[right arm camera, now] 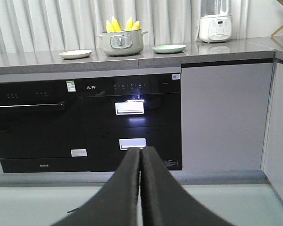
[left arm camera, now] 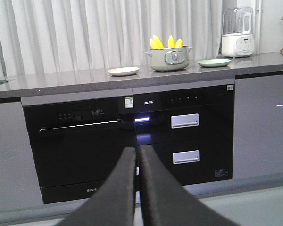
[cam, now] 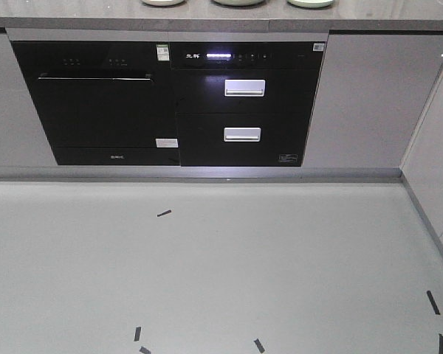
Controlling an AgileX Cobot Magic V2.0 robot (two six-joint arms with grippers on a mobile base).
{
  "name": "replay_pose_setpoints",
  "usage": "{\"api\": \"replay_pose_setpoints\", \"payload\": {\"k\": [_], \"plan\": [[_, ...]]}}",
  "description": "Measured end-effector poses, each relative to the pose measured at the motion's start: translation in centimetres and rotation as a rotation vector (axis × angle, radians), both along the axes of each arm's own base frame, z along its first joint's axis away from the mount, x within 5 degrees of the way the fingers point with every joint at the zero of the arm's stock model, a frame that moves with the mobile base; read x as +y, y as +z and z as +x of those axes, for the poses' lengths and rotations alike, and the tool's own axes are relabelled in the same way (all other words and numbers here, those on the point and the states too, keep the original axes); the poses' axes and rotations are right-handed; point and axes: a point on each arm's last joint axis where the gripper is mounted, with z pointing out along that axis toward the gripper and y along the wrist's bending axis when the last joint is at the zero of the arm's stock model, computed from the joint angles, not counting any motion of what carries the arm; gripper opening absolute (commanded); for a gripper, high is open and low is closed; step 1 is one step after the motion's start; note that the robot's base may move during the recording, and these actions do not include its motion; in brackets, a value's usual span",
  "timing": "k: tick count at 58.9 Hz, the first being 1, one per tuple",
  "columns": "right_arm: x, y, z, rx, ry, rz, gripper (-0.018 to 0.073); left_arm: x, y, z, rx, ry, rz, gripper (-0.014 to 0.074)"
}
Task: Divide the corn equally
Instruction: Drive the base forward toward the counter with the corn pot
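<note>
Several yellow cobs of corn (left arm camera: 166,42) stand upright in a pale green pot (left arm camera: 170,59) on the grey counter; the corn (right arm camera: 121,24) and pot (right arm camera: 121,43) also show in the right wrist view. A cream plate (left arm camera: 123,71) lies left of the pot and a green plate (left arm camera: 214,62) right of it. My left gripper (left arm camera: 137,151) is shut and empty, low and well back from the counter. My right gripper (right arm camera: 141,150) is likewise shut with nothing in it, far from the pot.
Below the counter (cam: 221,18) sit a black oven (cam: 96,103) and a black unit with two drawer handles (cam: 244,88). A white appliance (left arm camera: 237,33) stands at the counter's right end. Cabinets run along the right side (cam: 435,155). Black tape marks (cam: 164,213) dot the floor.
</note>
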Motion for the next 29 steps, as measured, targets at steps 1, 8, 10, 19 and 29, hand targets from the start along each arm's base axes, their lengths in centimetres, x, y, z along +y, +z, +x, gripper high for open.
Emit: {"api": "replay_pose_setpoints", "payload": {"k": [1, 8, 10, 19, 29], "plan": [[0.0, 0.0, 0.0, 0.0, 0.0, 0.0, -0.0002, 0.0, 0.0, 0.0, 0.0, 0.0, 0.0, -0.0006], [0.0, 0.0, 0.0, 0.0, 0.0, 0.0, -0.0002, 0.0, 0.0, 0.0, 0.0, 0.0, 0.0, -0.0006], [0.0, 0.0, 0.0, 0.0, 0.0, 0.0, -0.0002, 0.0, 0.0, 0.0, 0.0, 0.0, 0.0, -0.0006], [0.0, 0.0, 0.0, 0.0, 0.0, 0.0, -0.0002, 0.0, 0.0, 0.0, 0.0, 0.0, 0.0, -0.0006], [0.0, 0.0, 0.0, 0.0, 0.0, 0.0, -0.0002, 0.0, 0.0, 0.0, 0.0, 0.0, 0.0, -0.0006]]}}
